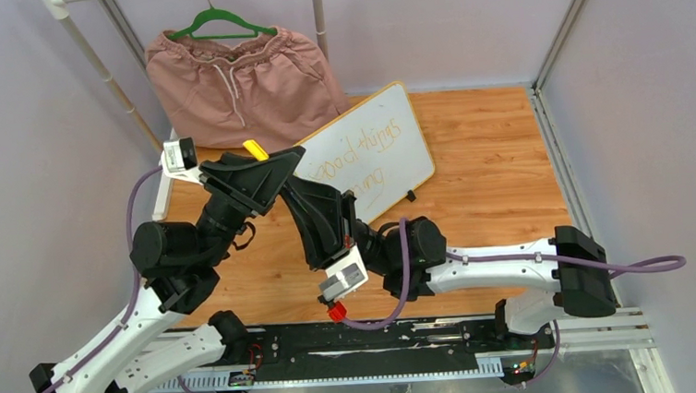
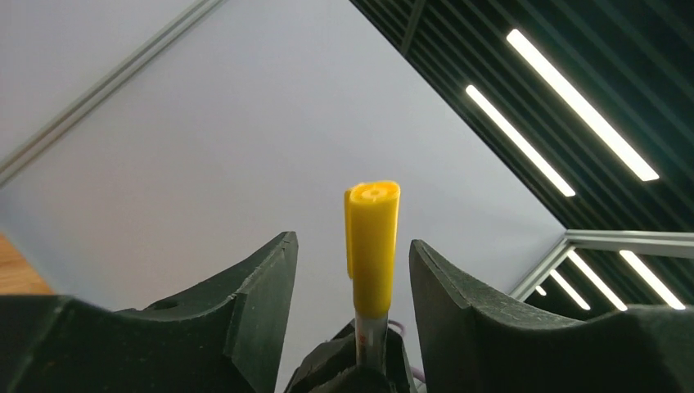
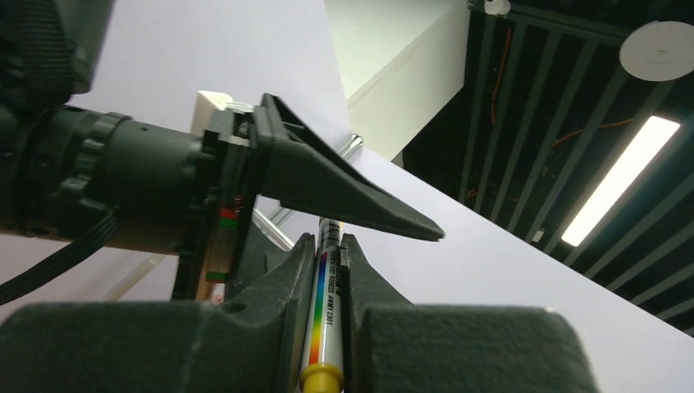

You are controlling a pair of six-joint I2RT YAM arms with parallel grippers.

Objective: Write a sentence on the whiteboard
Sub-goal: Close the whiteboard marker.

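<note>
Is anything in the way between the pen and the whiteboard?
Yes. A yellow cap covers the pen's far end, with the left gripper's open fingers either side of it. The right gripper holds the pen up off the whiteboard.

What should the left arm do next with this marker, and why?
Probably close the left gripper on the yellow cap: its jaws stand open with gaps either side, the right gripper clamps the marker barrel, and the sentence is on the whiteboard.
</note>
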